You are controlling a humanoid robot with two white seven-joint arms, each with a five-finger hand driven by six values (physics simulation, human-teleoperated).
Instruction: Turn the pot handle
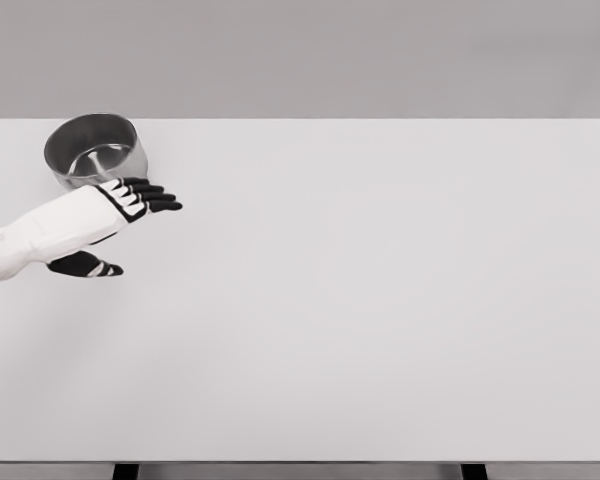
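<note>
The black fingers (158, 197) of the left hand (132, 198) are stretched out nearly straight and side by side, pointing toward the right of the frame, and they grasp nothing; the thumb (88, 267) hangs apart below them, lower in the picture, also extended. The hand sits in the upper left of the frame, just in front of the pot (93, 148), with the knuckles overlapping the pot's lower rim in the picture (whether they actually touch the metal cannot be told). Behind the hand, the white forearm (50, 230) slants down to the left edge. The pot is a round steel vessel standing upright near the far left corner of the white table (380, 300); its handle cannot be made out.
</note>
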